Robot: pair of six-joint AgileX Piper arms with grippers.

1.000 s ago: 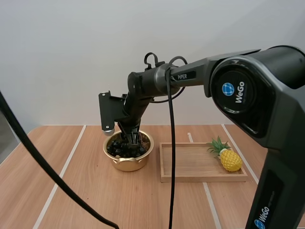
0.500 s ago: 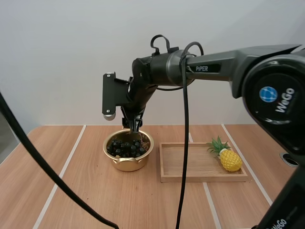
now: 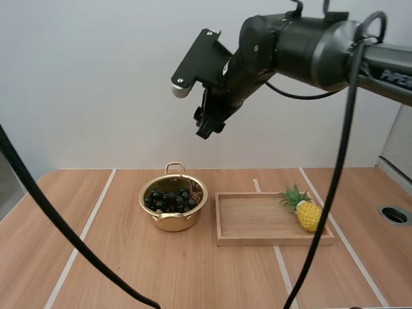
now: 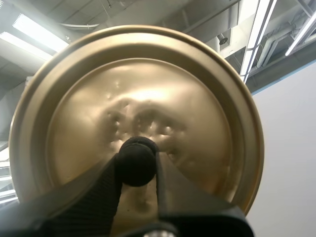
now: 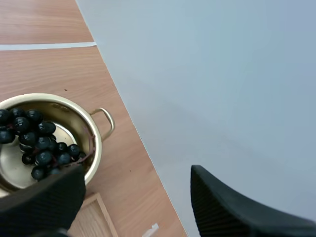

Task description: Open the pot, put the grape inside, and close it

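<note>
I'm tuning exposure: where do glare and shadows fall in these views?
Left wrist view: bright glare on the lid near its knob. High view: even light, soft shadows beneath pot and tray. Right wrist view: small highlights on the grapes.
</note>
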